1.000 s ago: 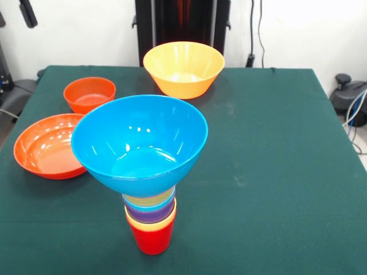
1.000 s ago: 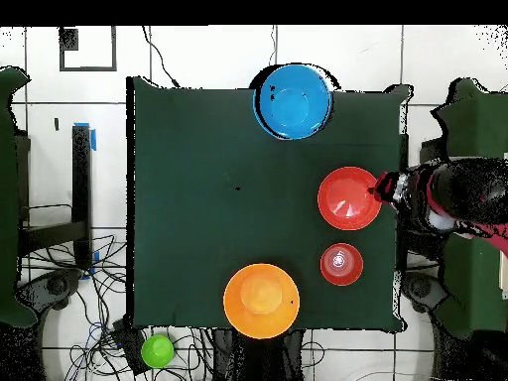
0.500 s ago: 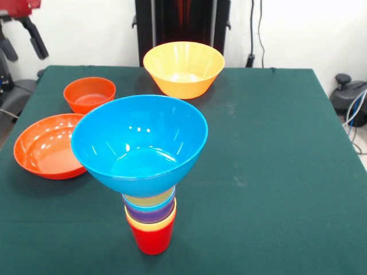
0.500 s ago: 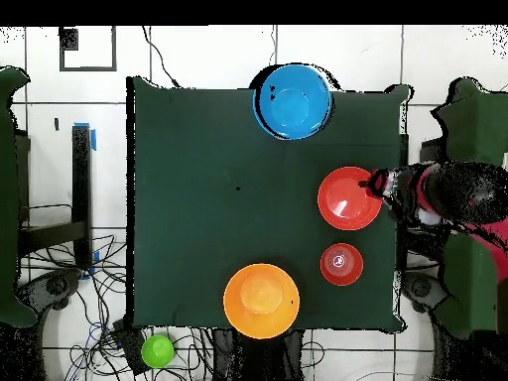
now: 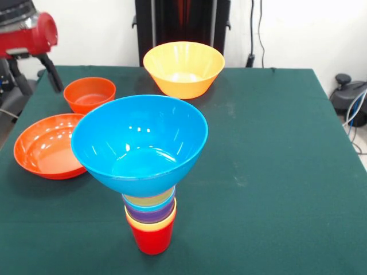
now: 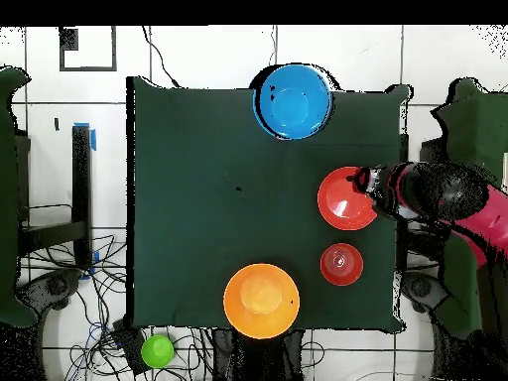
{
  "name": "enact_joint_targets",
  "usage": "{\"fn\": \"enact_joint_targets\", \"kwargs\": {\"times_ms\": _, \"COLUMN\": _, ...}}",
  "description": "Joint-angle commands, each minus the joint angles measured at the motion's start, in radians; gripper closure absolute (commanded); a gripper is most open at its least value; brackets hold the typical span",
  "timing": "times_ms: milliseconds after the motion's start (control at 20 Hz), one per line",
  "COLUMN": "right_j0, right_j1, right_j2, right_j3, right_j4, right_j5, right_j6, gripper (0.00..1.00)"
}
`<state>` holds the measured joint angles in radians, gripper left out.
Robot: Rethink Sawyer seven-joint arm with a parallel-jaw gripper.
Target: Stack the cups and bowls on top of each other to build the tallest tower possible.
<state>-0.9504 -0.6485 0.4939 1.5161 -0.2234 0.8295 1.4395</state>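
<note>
The table point(image 5: 275, 143) holds the tower point(image 5: 150, 166): stacked cups point(image 5: 151, 220) with the big blue bowl point(image 5: 139, 143) on top. The yellow bowl point(image 5: 183, 69) sits far back. The wide orange bowl point(image 5: 46, 146) lies just below and beside the gripper point(image 5: 34, 77); nothing blocks it. The small orange bowl point(image 5: 89, 94) is close too. The gripper holds nothing; it is wide open.

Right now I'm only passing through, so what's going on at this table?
A tower of nested cups with a red base carries the large blue bowl. Three bowls wait loose: the wide orange bowl, the small orange bowl and the yellow-orange bowl. The gripper sits over the wide bowl's edge, holding nothing visible.
</note>
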Motion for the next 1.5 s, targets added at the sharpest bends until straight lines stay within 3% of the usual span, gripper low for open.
{"fn": "enact_joint_targets", "kwargs": {"times_ms": 50, "right_j0": -0.022, "right_j1": 0.129, "right_j2": 0.126, "right_j3": 0.020, "right_j4": -0.141, "right_j5": -0.037, "right_j6": -0.339, "gripper": 0.00}}
{"fn": "enact_joint_targets", "kwargs": {"times_ms": 500, "right_j0": -0.087, "right_j1": 0.203, "right_j2": 0.215, "right_j3": -0.088, "right_j4": -0.206, "right_j5": 0.099, "right_j6": -0.441, "gripper": 0.00}}
{"fn": "enact_joint_targets", "kwargs": {"times_ms": 1100, "right_j0": -0.107, "right_j1": 0.233, "right_j2": 0.259, "right_j3": -0.237, "right_j4": -0.249, "right_j5": 0.285, "right_j6": -0.549, "gripper": 0.00}}
{"fn": "enact_joint_targets", "kwargs": {"times_ms": 1500, "right_j0": -0.091, "right_j1": 0.254, "right_j2": 0.258, "right_j3": -0.277, "right_j4": -0.272, "right_j5": 0.293, "right_j6": -0.577, "gripper": 0.00}}
